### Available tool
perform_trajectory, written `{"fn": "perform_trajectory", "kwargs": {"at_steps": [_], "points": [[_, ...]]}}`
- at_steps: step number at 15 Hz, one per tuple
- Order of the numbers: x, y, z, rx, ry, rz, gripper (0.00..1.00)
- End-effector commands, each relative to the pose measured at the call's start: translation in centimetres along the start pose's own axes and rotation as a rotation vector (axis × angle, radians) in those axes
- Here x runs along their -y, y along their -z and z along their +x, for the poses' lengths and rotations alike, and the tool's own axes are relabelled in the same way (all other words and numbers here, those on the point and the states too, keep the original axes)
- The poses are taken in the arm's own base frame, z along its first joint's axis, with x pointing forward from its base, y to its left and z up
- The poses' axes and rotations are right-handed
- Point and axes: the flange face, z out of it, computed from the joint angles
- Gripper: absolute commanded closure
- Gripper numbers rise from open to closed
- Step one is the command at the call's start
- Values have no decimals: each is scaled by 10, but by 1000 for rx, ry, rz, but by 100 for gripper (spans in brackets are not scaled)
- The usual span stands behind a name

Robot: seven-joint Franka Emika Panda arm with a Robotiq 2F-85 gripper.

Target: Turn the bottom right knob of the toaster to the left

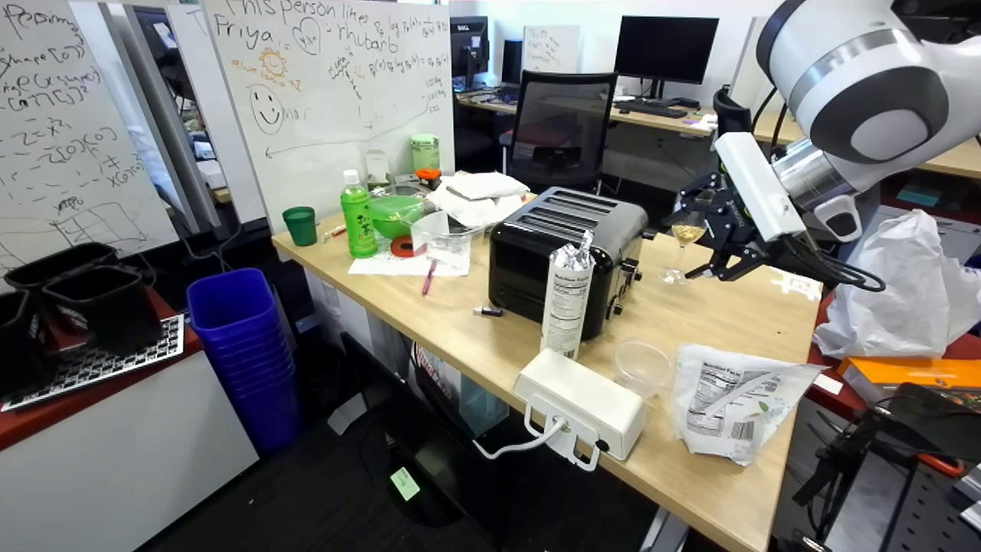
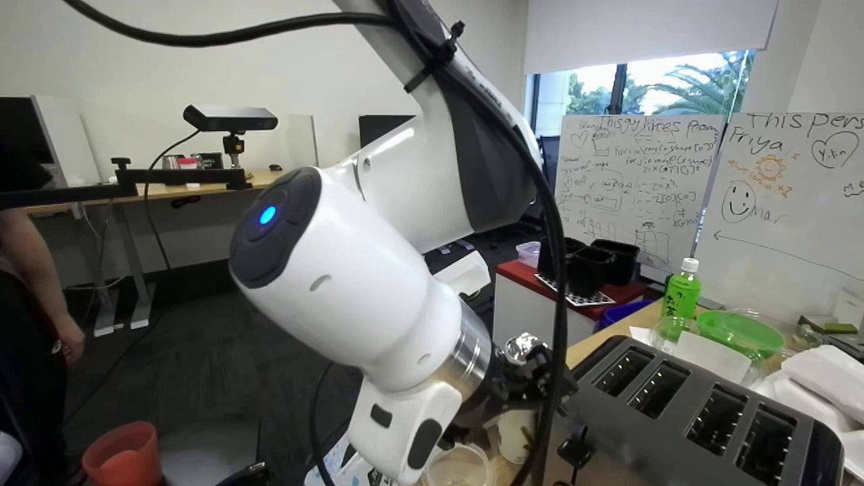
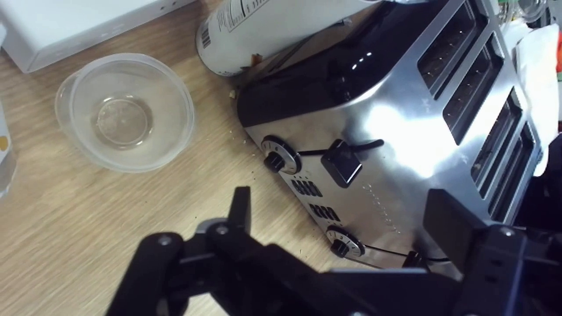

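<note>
The toaster (image 1: 582, 207) stands on the wooden table, and its slotted top shows in an exterior view (image 2: 665, 415). In the wrist view the toaster (image 3: 382, 105) shows its silver front panel with two numbered dials and black levers. The right knob (image 3: 340, 249) is the lower one in this turned picture; the left knob (image 3: 275, 162) is above it. My gripper (image 1: 695, 236) is open and empty in front of the panel. In the wrist view the gripper (image 3: 340, 197) has its fingers wide apart, with the right knob between and below the tips, not visibly touched.
A stemmed glass (image 1: 686, 230) stands close to the gripper. A white bottle with a foil top (image 1: 567, 307) is beside the toaster. A clear tub (image 1: 642, 366), white box (image 1: 580, 402) and white pouch (image 1: 728, 399) lie nearer the table's edge. A cable crosses an exterior view (image 2: 557, 297).
</note>
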Motion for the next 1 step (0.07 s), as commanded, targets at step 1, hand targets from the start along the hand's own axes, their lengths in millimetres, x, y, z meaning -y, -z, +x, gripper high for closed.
{"fn": "perform_trajectory", "kwargs": {"at_steps": [1], "points": [[0, 0, 0, 0, 0, 0, 0]]}}
